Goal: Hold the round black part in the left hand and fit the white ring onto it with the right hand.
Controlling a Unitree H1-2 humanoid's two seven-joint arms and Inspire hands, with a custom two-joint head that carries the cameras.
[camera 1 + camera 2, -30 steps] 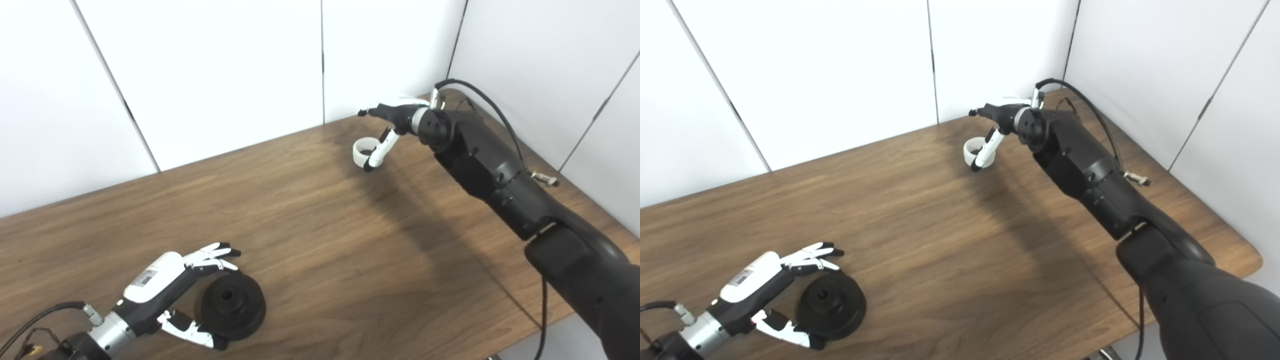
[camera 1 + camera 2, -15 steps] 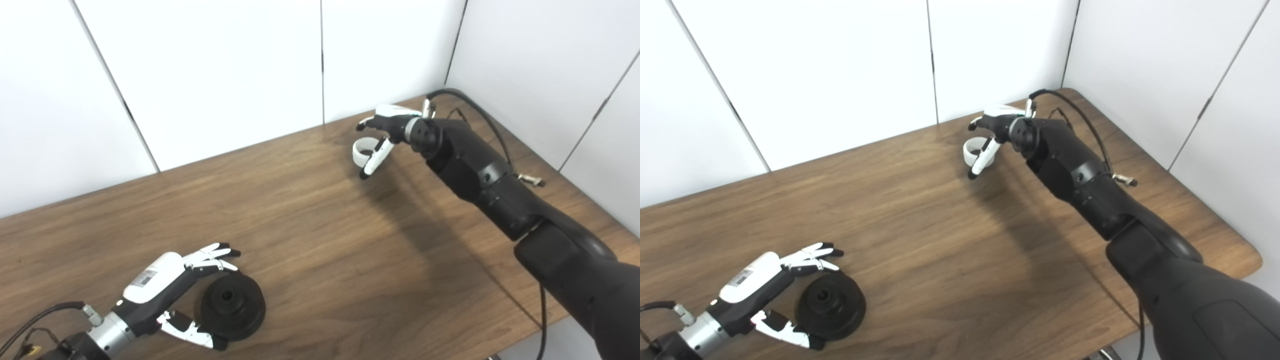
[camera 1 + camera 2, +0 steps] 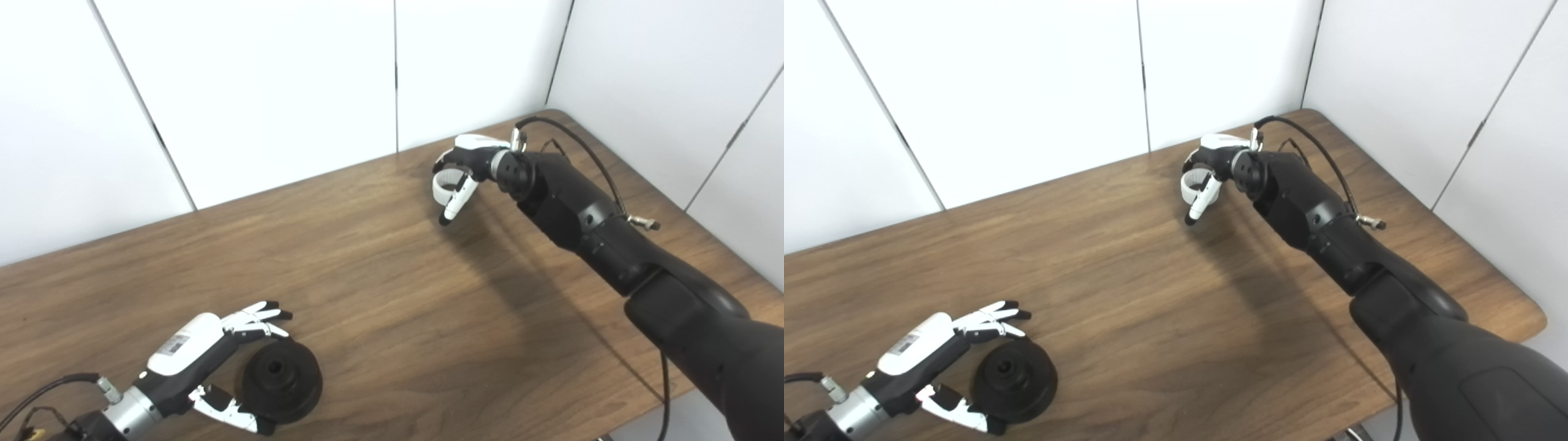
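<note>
White ring (image 3: 442,186) sits at the far end of the wooden table (image 3: 392,294), and I see my right hand (image 3: 468,165) curled over it, fingers bent around the top, thumb down beside it; whether it grips I cannot tell. Near the front edge the round black part (image 3: 281,380) lies flat, with my left hand (image 3: 202,361) spread open around its left side, fingers above, thumb below

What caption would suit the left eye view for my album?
Right hand closes around the white ring at the table's far side; left hand cups the round black part.
</note>
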